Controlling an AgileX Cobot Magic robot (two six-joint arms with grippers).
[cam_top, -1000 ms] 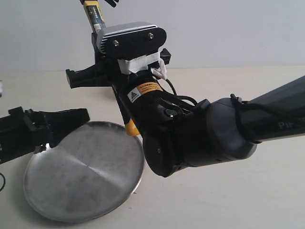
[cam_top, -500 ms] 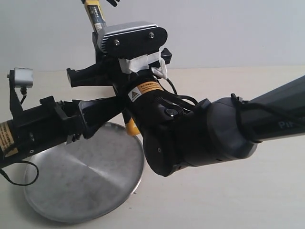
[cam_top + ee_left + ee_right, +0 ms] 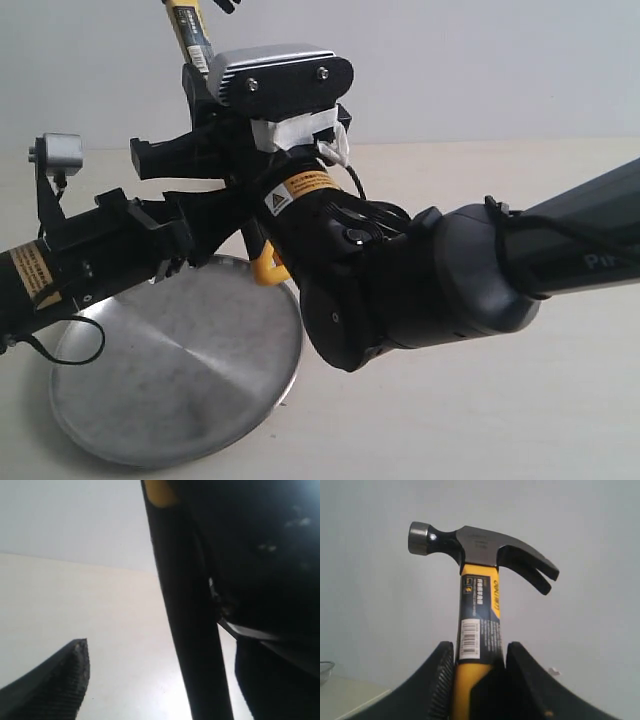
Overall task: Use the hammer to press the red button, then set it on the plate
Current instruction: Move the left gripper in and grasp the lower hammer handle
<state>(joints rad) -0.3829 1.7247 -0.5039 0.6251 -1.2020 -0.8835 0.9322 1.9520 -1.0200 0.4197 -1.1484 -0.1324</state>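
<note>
Right tool [image 3: 480, 655] clamps hammer [image 3: 480, 595], long axis upright, head up; plate [image 3: 180, 400] lies below, left. Left tool [image 3: 200, 230] open, beside hammer's lower end.

Plain pale grey-white wall [image 3: 480, 60] at the back, uniform and matte; meets a cream tabletop [image 3: 500, 430] along a straight horizontal line roughly a third down the exterior view; tabletop smooth, no pattern; light soft and diffuse, shadows on the table faint and blurry; left wrist view shows the same wall/table junction plus a bright washed-out patch on the surface; right wrist view nearly all wall.
</note>
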